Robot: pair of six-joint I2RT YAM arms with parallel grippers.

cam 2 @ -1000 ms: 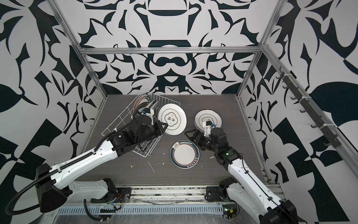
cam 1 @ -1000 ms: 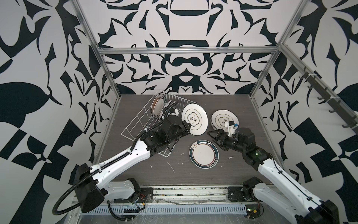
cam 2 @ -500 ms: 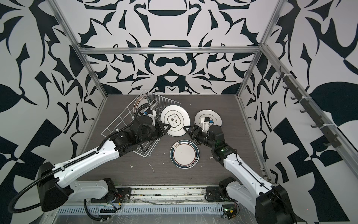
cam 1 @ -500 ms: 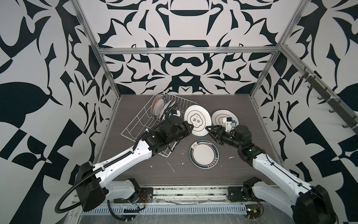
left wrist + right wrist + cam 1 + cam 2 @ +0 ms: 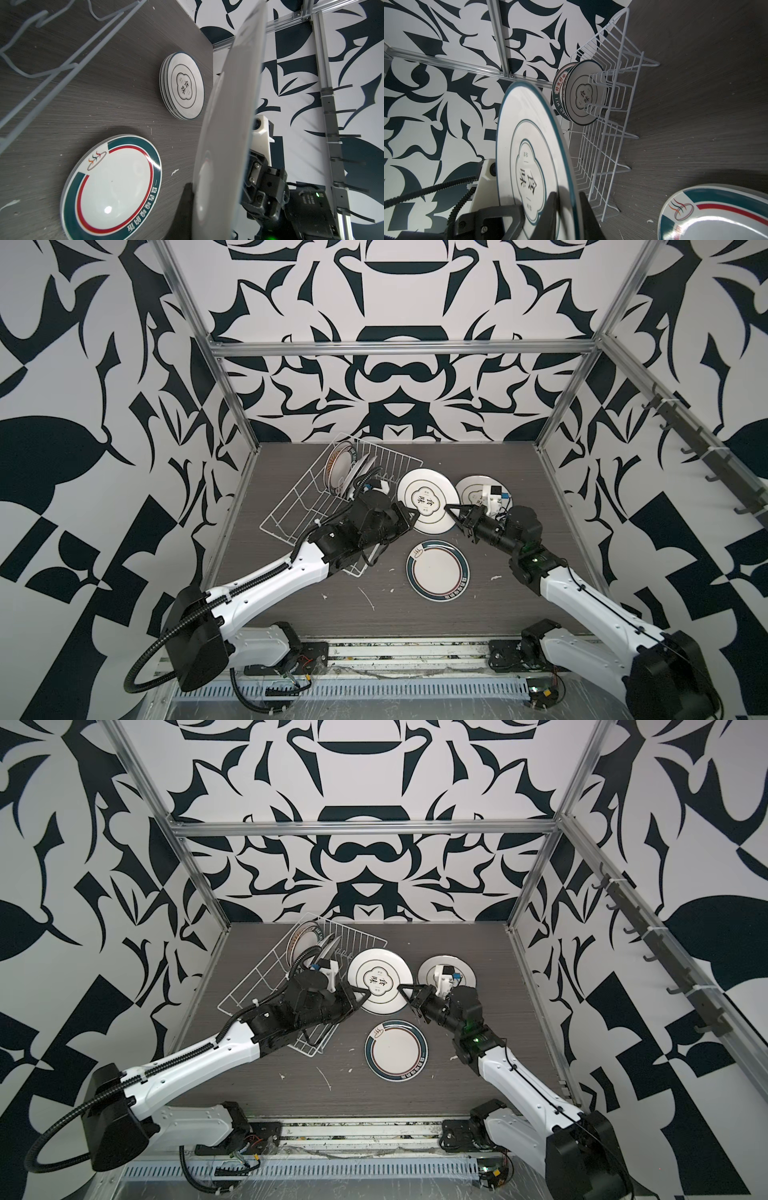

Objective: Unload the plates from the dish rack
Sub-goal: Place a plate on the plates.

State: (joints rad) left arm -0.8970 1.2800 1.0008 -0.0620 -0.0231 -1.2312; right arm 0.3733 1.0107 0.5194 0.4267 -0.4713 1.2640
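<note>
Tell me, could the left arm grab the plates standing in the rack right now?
Probably not yet. The left hand is shut on the cloud-emblem plate, which the right hand also grips. The racked plates stand close beside that arm, likely reachable once it lets go.

Bright, even light; soft shadows; glare spot on teal-rimmed plate (image 5: 112, 185); close dish rack (image 5: 70, 65) blurred.

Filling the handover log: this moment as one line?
cloud-emblem plate: midair | left gripper: shut on it | right gripper: shut on it | dish rack: holds plates
</note>
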